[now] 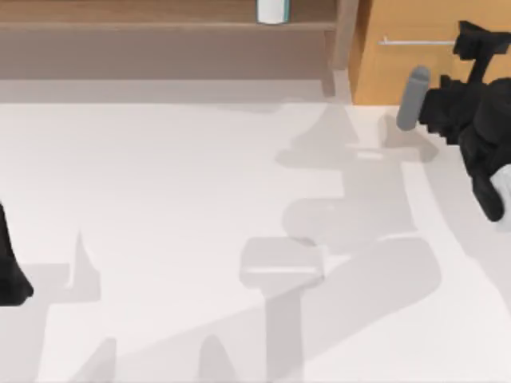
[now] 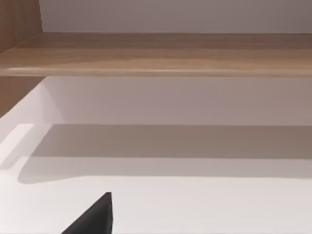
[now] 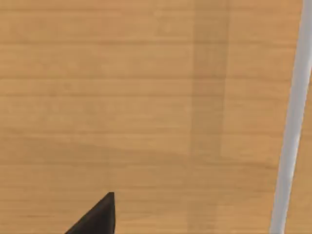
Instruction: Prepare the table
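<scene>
The table (image 1: 160, 207) is a wide white flat top spread across the top view, crossed by grey shadows. My right gripper (image 1: 473, 40) is at the back right, held up against the front of the orange-wood drawer unit (image 1: 399, 68), close to its silver bar handle (image 1: 415, 41). In the right wrist view the drawer front (image 3: 122, 97) is very near, with the handle (image 3: 292, 122) running along one side. My left arm (image 1: 11, 267) is parked at the table's left edge, its wrist camera facing the shelf (image 2: 156, 53).
A brown wooden shelf (image 1: 160, 20) runs along the back of the table, with a white and teal container (image 1: 272, 9) standing on it. A grey cylindrical part of the right arm (image 1: 413, 100) hangs over the table's back right corner.
</scene>
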### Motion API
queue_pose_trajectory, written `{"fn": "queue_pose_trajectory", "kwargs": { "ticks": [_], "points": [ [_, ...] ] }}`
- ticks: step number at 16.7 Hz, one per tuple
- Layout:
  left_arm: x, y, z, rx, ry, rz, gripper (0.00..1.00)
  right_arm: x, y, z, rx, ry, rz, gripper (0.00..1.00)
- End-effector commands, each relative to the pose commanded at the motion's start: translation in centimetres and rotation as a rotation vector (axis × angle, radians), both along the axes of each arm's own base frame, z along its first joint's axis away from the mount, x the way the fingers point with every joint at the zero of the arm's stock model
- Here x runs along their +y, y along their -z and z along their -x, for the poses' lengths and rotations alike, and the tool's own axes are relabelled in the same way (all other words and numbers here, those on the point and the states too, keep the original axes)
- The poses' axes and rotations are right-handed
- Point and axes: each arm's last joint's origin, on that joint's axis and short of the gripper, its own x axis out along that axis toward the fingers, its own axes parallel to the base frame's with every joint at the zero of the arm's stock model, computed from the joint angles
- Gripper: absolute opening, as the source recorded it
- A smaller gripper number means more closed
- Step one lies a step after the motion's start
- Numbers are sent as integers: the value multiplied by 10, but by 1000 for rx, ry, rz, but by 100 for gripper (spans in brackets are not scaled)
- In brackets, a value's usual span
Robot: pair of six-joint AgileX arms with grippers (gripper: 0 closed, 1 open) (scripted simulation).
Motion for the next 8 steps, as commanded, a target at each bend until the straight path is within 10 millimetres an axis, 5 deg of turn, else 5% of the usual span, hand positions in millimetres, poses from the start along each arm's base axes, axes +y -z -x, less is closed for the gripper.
{"fn": "queue_pose_trajectory", "kwargs": {
  "ticks": [8],
  "points": [
    [0, 0, 0, 0, 0, 0, 100, -4, 9, 25, 51, 8, 2, 100]
  ]
}}
